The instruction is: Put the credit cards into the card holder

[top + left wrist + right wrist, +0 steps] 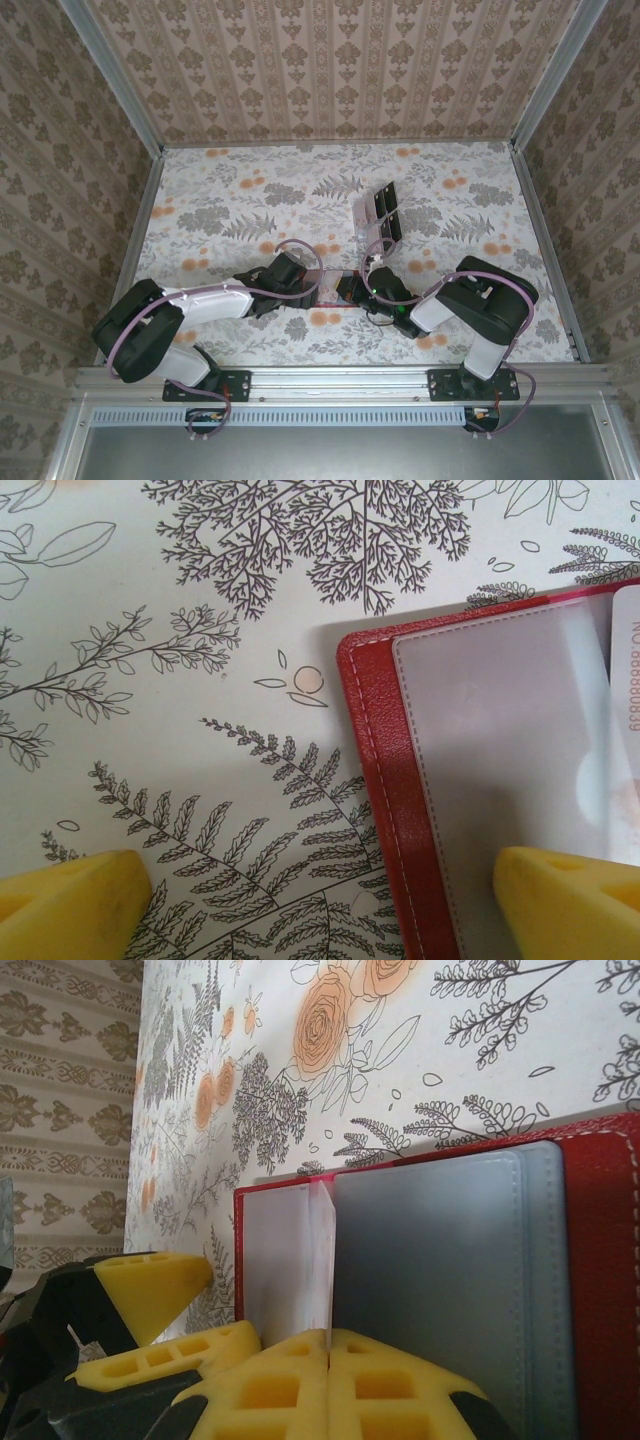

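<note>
The red card holder (375, 740) lies open on the table between the two arms, its clear sleeves (450, 1280) facing up. My right gripper (328, 1345) is shut on one thin clear sleeve leaf (322, 1250), which stands on edge from the holder (600, 1260). My left gripper (320, 900) is open at the holder's left edge, one fingertip (565, 895) over the sleeve and the other over the table. A pale card with printed numbers (628, 680) shows under the plastic. Dark credit cards (387, 203) stand in a clear rack (370, 222) beyond the holder (333, 283).
The table has a floral cloth (230, 210) and patterned walls on three sides. The left gripper's yellow finger (150, 1290) sits close beside the right gripper. Both arms (200, 305) (470, 300) meet near the middle front.
</note>
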`<act>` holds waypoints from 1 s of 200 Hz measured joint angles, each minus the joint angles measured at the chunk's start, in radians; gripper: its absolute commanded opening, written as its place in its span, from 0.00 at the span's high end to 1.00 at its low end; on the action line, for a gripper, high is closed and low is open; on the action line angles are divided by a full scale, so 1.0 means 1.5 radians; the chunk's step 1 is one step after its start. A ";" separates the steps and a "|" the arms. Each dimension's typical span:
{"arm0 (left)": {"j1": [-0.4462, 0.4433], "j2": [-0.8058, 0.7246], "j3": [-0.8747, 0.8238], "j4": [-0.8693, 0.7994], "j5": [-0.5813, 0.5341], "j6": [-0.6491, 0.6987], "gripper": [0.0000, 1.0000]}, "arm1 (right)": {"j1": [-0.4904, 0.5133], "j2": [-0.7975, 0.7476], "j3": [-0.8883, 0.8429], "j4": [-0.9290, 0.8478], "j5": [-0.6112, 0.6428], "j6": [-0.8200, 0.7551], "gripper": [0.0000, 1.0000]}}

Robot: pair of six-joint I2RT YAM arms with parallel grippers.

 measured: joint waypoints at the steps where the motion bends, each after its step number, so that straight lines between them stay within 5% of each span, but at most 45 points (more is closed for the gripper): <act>1: 0.000 0.000 0.000 0.000 0.000 0.000 0.00 | 0.000 0.000 0.000 0.000 0.000 0.000 1.00; 200: 0.000 0.001 0.001 -0.001 0.000 0.000 0.00 | -0.003 0.039 0.032 -0.003 -0.070 0.000 1.00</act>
